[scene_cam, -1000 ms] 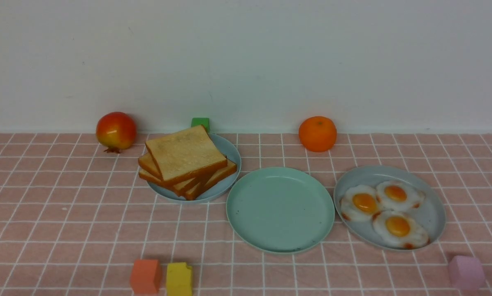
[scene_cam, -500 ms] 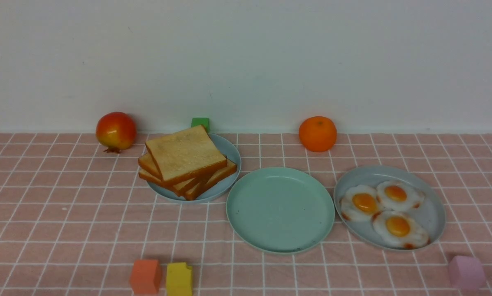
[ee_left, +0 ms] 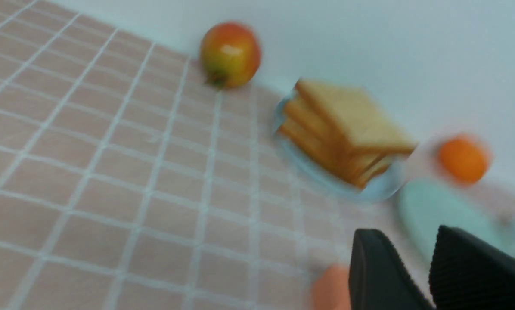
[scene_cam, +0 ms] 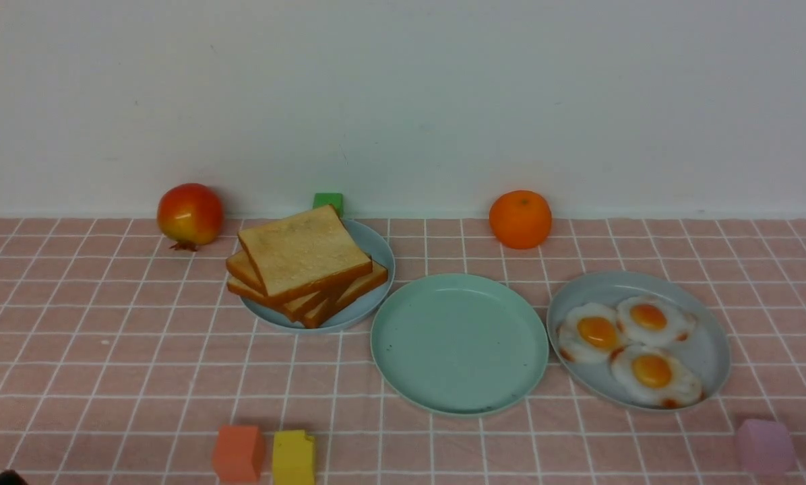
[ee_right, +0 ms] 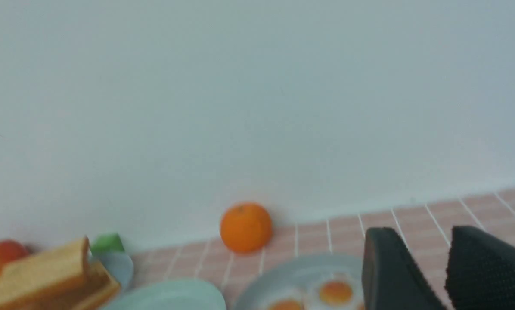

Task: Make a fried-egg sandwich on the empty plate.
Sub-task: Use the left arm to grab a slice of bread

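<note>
Pink table point(scene_cam: 106, 337) holds toast stack point(scene_cam: 302, 259), mint-green plate point(scene_cam: 458, 343), fried eggs point(scene_cam: 598, 333); my left gripper point(ee_left: 406, 236) and right gripper point(ee_right: 417, 234) stand spread, empty.

No words, numbers, labels or signs to read in any view.
</note>
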Available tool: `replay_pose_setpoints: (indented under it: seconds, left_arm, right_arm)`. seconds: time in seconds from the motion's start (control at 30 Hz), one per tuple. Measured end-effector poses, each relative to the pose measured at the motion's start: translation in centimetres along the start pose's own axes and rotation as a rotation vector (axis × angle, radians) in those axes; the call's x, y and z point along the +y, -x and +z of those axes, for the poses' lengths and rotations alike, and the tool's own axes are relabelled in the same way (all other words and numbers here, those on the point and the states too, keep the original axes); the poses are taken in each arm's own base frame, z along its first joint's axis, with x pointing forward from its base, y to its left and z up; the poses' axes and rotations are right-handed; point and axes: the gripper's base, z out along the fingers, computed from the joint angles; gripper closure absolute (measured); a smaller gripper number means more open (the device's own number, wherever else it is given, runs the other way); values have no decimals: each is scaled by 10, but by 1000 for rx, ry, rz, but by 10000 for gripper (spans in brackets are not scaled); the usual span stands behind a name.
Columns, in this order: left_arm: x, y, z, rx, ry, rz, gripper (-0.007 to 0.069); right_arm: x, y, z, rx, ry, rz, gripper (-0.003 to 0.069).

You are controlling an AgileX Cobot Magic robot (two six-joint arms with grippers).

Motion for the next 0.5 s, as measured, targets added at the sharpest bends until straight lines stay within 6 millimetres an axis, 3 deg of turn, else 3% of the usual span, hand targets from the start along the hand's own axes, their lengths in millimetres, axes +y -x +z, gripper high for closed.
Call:
replay_pose_setpoints:
  seconds: [0.13, 0.3, 0.5]
  left_arm:
    - [-5, 13, -1, -142, -71, -168, 384]
    - [-12, 27, -4, -225, -113, -203, 384]
    - [-51, 82, -27, -353, -230, -152, 384]
  right_arm:
    - [2, 7, 0, -79, 22, 57, 417]
    - [4, 17, -1, -114, 36, 162, 417]
    - [14, 83, -7, -203, 53, 196, 417]
